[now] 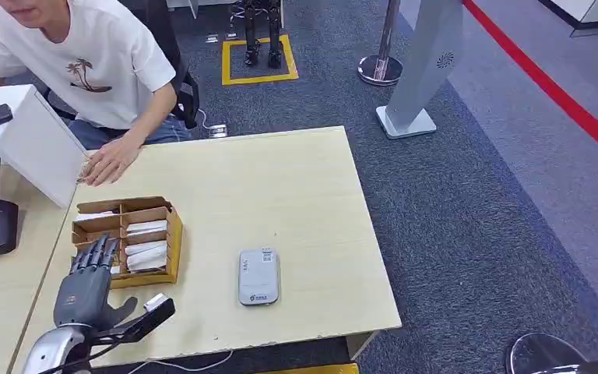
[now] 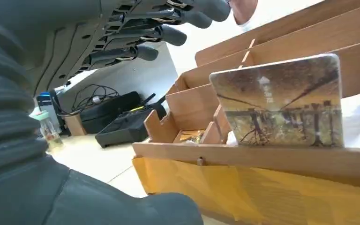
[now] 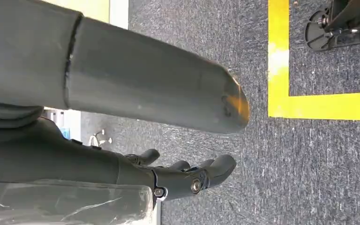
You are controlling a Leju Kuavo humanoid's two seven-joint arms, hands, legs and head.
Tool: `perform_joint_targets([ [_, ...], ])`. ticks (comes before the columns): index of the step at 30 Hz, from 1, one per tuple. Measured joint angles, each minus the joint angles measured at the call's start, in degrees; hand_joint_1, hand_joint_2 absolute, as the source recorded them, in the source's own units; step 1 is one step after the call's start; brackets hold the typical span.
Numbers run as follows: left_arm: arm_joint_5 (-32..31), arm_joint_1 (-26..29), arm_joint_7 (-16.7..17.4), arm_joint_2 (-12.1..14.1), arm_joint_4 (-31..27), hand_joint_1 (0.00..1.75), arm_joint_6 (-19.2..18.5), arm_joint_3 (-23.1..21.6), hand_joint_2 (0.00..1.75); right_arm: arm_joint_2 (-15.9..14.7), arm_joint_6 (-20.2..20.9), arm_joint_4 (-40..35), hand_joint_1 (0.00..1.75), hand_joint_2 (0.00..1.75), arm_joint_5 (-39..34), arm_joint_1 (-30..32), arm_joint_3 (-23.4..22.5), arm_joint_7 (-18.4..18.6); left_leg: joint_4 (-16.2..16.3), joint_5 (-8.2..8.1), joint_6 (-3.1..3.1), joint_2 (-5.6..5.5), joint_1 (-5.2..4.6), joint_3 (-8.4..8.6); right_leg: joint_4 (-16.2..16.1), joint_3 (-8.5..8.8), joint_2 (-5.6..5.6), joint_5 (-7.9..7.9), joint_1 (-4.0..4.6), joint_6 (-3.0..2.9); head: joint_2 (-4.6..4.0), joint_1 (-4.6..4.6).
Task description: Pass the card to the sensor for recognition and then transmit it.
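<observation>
Step in hand: I judge this to be the reach for a card, before any pass to the sensor.
My left hand (image 1: 86,284): it hovers at the near edge of the card box (image 1: 173,234), fingers (image 2: 166,33) spread wide and straight, holding nothing; the thumb sticks out toward the reader.
The card (image 2: 281,101): in the left wrist view one picture card stands upright in a near compartment, just behind the box's front wall, its top edge above the rim. More white cards (image 1: 146,248) lie in the other compartments.
The sensor (image 1: 258,276): a small grey reader lying flat on the worktop (image 1: 280,187), apart from the box on my right side.
My right hand (image 3: 187,180): it hangs beside me over the carpet, fingers open and nearly straight, nothing in it.
Person: one sits at the far corner with a hand (image 1: 109,162) resting on the worktop, well clear of the box.
How to do it well: I should bring my fingers down over the upright card's exposed top edge, pinch it between thumb and finger, and lift straight up so it does not catch on the dividers.
Risk: as I judge it, the light box may slide or tip if I push on its wall; a thin card may slip from a shallow pinch.
</observation>
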Motion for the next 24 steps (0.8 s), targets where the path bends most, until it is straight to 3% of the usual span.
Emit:
perform_joint_targets([
  [24, 1.12, -0.2, -0.83, -0.09, 0.0, 0.0, 0.0, -1.42, 1.75, 0.0, 0.07, 0.0, 0.0, 1.75, 0.46, 0.0, 0.0, 0.0, 0.0, 0.0, 0.0, 0.0, 0.0, 0.0, 0.0, 0.0, 0.0, 0.0, 0.0, 0.0, 0.0, 0.0],
])
